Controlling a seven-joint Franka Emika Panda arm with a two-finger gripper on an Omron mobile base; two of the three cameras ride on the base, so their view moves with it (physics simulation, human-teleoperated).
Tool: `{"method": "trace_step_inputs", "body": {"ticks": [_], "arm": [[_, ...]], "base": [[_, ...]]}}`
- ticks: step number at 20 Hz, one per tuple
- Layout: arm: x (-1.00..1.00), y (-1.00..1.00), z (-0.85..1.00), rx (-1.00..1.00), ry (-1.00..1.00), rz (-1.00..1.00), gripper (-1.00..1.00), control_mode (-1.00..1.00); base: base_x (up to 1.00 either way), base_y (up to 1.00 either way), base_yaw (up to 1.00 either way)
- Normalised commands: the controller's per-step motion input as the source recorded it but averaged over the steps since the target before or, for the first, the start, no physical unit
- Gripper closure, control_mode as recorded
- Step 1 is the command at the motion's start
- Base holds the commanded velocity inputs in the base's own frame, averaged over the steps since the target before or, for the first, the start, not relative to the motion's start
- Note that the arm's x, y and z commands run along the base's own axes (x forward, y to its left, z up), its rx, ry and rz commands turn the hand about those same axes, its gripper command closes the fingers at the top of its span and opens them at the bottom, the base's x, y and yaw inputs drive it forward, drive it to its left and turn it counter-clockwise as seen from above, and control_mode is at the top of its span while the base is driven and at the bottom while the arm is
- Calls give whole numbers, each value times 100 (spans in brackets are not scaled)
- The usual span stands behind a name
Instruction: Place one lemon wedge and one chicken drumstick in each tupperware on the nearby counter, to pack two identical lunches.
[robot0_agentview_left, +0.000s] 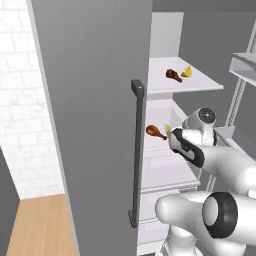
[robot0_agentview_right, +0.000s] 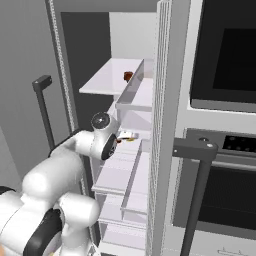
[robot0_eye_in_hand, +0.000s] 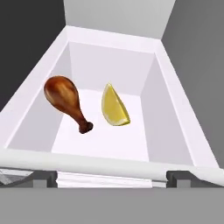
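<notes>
Gripper (robot0_eye_in_hand: 112, 178) tips, spread wide and empty, are mostly cut off; beyond, chicken drumstick (robot0_eye_in_hand: 65, 100) and lemon wedge (robot0_eye_in_hand: 114, 106) lie apart in a white fridge drawer (robot0_eye_in_hand: 173, 94).

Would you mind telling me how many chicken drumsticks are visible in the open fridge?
2. One drumstick lies on the upper shelf beside a lemon wedge; the other drumstick lies in the white bin below, left of a second wedge. Others may be hidden.
</notes>
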Motion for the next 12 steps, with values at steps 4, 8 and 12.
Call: {"method": "trace_step_inputs", "body": {"ticks": [4,8,12], "arm": [[50,-1,-1,8,-1,0,-100,-100],[36,0,0,5,2,0,-100,-100],[4,-3,0,0,0,0,-100,-100]], "base": [[0,0,0],[0,0,0],[0,0,0]]}}
